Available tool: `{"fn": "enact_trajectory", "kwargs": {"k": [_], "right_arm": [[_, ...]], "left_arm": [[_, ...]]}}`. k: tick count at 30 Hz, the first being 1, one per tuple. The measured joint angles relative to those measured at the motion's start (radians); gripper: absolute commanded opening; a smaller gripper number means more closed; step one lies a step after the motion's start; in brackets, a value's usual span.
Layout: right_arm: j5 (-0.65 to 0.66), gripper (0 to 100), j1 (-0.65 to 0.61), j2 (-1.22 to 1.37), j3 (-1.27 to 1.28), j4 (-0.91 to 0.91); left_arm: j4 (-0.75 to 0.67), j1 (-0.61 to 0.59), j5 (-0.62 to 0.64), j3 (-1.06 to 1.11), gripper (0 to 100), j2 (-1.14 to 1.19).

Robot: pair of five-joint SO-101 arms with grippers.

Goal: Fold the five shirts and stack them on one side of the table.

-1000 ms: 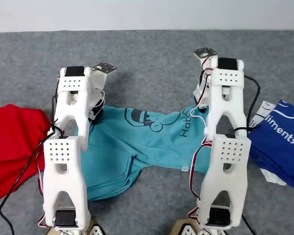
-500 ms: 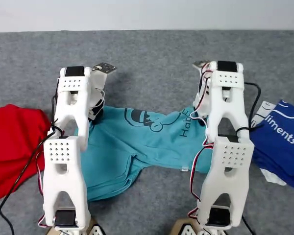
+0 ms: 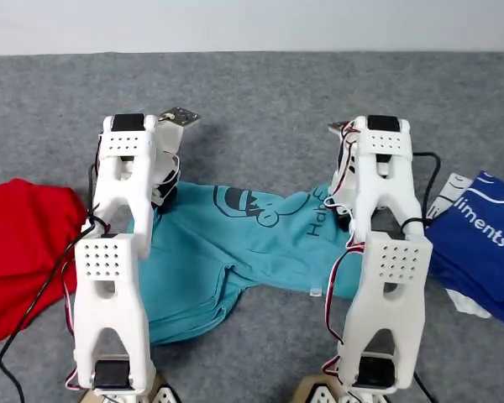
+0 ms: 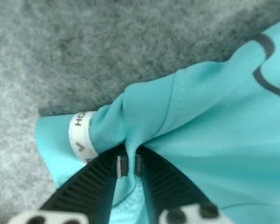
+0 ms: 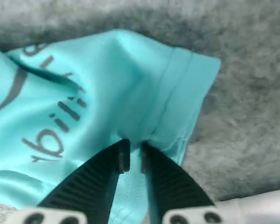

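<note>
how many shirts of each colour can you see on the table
red shirt: 1
teal shirt: 1
blue shirt: 1
white cloth, partly under the blue shirt, likely a shirt: 1
total: 4

A white plastic left arm [image 3: 109, 277] and its matching right arm [image 3: 395, 277] extend over a grey carpeted table [image 3: 260, 92]. A crumpled teal cloth shirt [image 3: 235, 235] with dark print lies between and beneath them. A red cloth shirt [image 3: 25, 243] sits at the left edge and a blue cloth shirt [image 3: 487, 252] with white print at the right edge.
</note>
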Motion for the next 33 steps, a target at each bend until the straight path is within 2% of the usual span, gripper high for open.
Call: {"fn": "enact_trajectory", "kwargs": {"k": [17,23,33], "right_arm": [[0.000,1.3,-0.003,-0.120,-0.210,-0.011],[0.000,12.3,-0.015,-0.075,-0.193,0.003],[-0.031,12.6,-0.086,-0.023,-0.106,0.003]], "left_arm": [[0.000,0.000,0.000,0.000,1,0.000],[0.000,0.000,0.000,0.000,1,0.000],[0.000,0.000,0.000,0.000,1,0.000]]}}
